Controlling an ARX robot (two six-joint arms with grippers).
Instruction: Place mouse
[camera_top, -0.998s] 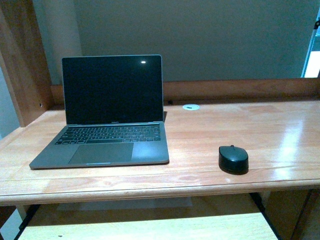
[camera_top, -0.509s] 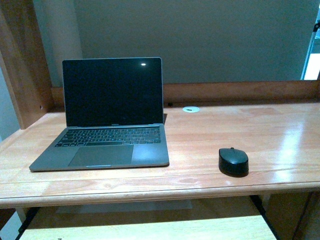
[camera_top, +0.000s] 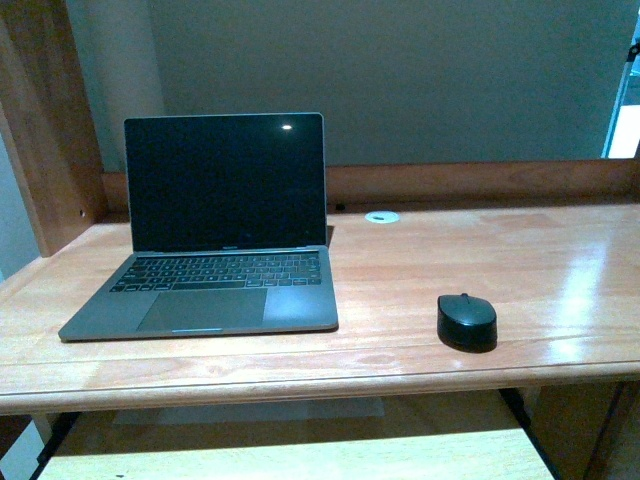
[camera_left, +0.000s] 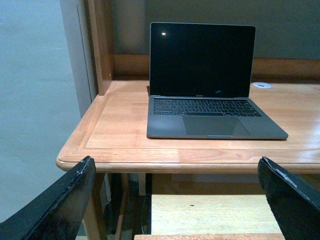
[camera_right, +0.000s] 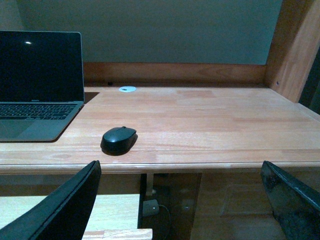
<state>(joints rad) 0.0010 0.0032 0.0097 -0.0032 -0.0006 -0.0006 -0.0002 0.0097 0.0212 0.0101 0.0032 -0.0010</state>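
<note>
A black mouse (camera_top: 467, 321) sits on the wooden table (camera_top: 450, 250), near the front edge and to the right of an open grey laptop (camera_top: 215, 235) whose screen is dark. We see clear tabletop between mouse and laptop; the two do not touch. A small white disc (camera_top: 381, 216) lies flat in the table's far strip, just right of the laptop's lid.

Neither arm appears in the front view. From the right wrist view we look past our right tool (camera_right: 187, 200), its two dark fingers (camera_right: 65, 210) spread wide apart at the picture's lower corners and holding nothing. The mouse (camera_right: 119, 140) rests beyond them on the table, ahead of the tool and nearer its left finger, well apart from both, with the table's front edge between.

In the left wrist view our left tool (camera_left: 177, 200) likewise stands with its fingers (camera_left: 55, 207) spread wide and empty, held off the table's near-left corner, facing the laptop (camera_left: 210, 85). The mouse does not show in that view.
</note>
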